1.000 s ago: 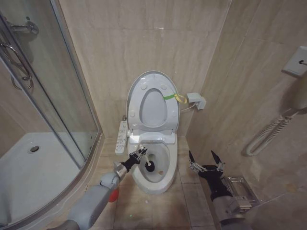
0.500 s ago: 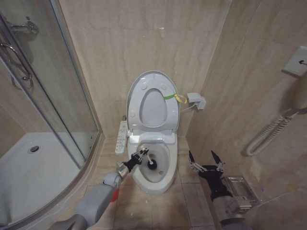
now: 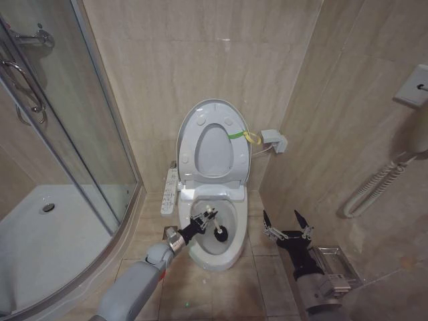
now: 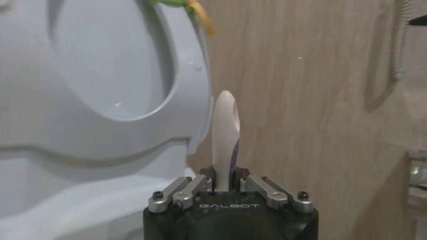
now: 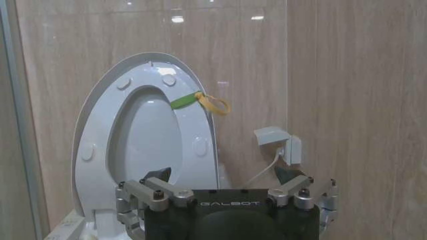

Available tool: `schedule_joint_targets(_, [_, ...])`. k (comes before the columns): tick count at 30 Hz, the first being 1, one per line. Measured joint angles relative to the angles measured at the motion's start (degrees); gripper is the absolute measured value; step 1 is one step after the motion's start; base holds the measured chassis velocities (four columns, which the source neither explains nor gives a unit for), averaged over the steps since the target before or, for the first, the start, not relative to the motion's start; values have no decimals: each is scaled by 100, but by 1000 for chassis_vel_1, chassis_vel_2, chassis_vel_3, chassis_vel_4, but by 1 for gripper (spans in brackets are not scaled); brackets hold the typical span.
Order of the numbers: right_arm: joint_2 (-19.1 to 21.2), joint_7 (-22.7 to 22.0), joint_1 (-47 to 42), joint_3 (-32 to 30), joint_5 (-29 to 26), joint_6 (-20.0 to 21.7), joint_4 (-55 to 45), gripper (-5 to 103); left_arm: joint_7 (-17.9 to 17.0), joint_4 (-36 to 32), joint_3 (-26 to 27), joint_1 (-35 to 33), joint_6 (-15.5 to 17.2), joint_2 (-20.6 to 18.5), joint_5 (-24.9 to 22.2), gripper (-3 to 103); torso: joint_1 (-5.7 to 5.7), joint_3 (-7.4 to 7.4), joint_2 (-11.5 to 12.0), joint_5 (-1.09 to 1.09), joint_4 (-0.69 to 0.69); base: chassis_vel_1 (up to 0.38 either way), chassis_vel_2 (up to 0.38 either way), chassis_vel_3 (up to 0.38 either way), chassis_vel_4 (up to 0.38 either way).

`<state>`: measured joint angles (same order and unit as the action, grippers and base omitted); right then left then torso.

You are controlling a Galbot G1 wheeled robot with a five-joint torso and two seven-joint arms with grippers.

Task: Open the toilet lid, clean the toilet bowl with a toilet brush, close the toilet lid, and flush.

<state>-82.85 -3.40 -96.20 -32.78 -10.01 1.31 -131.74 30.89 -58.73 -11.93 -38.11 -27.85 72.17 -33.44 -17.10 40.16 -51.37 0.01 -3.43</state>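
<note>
Beige-tiled bathroom w/ toilet bowl [image 3: 215,254] as ref. Our left gripper [image 3: 204,219], clamped on toilet brush [image 3: 220,233], has shifted further inside bowl: scrubbing underway. Toilet lid [image 3: 212,142] upright behind bowl. Right gripper [image 3: 286,227] spread, idle beside bowl.

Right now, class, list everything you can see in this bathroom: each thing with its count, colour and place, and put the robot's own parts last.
toilet lid: one, white, raised against the back wall, yellow-green band at its edge
toilet bowl: one, white, on the floor at centre
toilet brush: one, black head, inside the bowl, pale handle in the left gripper
button strip: one, white, at the bowl's left side
shower enclosure: one, glass with white tray, on the left
wall box: one, white, right of the lid
coiled cord: one, white, right wall
left gripper: one, black and silver, over the bowl, shut on the brush handle
right gripper: one, black and silver, right of the bowl, open
</note>
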Motion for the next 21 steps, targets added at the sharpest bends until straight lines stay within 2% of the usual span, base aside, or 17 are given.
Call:
schedule_joint_targets(7, [0,0,0,0,0,0,0,100,104,242,-327,235,36,192,0,18,0,0,0,1,0,0,0,0,0])
schedule_joint_targets(9, [0,0,0,0,0,0,0,100,146,497,-385,320,14,286,2,18,0,-1,0,1,1,0,0,0,0])
schedule_joint_targets(11, [0,0,0,-1,0,0,0,100,330,1018,-387,453,-120,508,26,18,0,-1,-1,0,1,0,0,0,0])
schedule_joint_targets(12, [0,0,0,-1,0,0,0,100,330,1018,-387,453,-120,508,26,18,0,-1,-1,0,1,0,0,0,0])
schedule_joint_targets(14, [0,0,0,0,0,0,0,100,511,1508,-312,557,-268,705,71,18,2,-2,-1,1,-1,0,0,0,0])
schedule_joint_targets(15, [0,0,0,0,0,0,0,100,678,2007,-173,609,-419,900,159,18,1,1,0,0,2,0,0,0,0])
schedule_joint_targets(18, [0,0,0,0,0,0,0,100,762,2319,1,649,-531,1005,306,18,1,0,0,-1,-2,0,0,0,0])
schedule_joint_targets(19, [0,0,0,0,0,0,0,100,798,2453,100,653,-591,1023,414,22,1,1,1,0,-1,0,0,0,0])
schedule_joint_targets(21, [0,0,0,0,0,0,0,100,812,2471,150,650,-611,1005,445,22,0,1,1,0,2,0,0,0,0])
